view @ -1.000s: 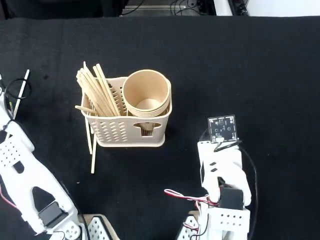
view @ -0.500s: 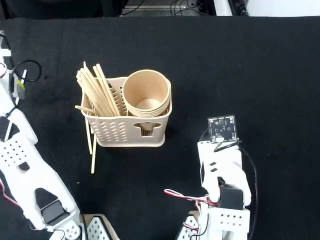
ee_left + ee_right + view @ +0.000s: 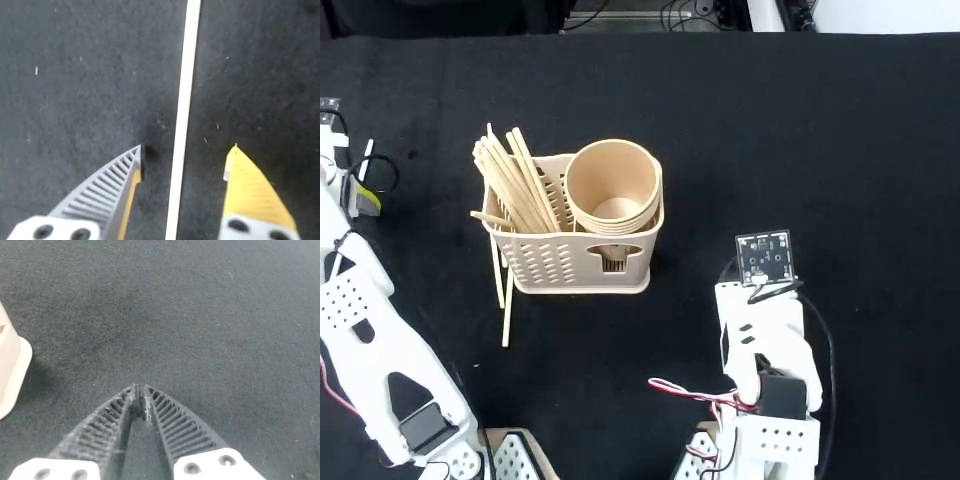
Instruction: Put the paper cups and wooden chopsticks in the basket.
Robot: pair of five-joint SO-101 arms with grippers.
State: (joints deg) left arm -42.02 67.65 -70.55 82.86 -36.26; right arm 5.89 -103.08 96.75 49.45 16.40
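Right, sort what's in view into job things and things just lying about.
Job: basket; paper cups stacked in it; chopsticks standing in it; two loose chopsticks beside the basket; single chopstick on the table, between the open left hand fingers.
Lying about: cables beyond the table's far edge; right hand, shut, over bare table.

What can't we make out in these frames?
1. High view: paper cups count; nested in the basket, only rims show.
2. Left wrist view: chopstick ends, cut off by picture edges.
3. High view: loose chopsticks beside the basket; leaning or flat, unclear from above.
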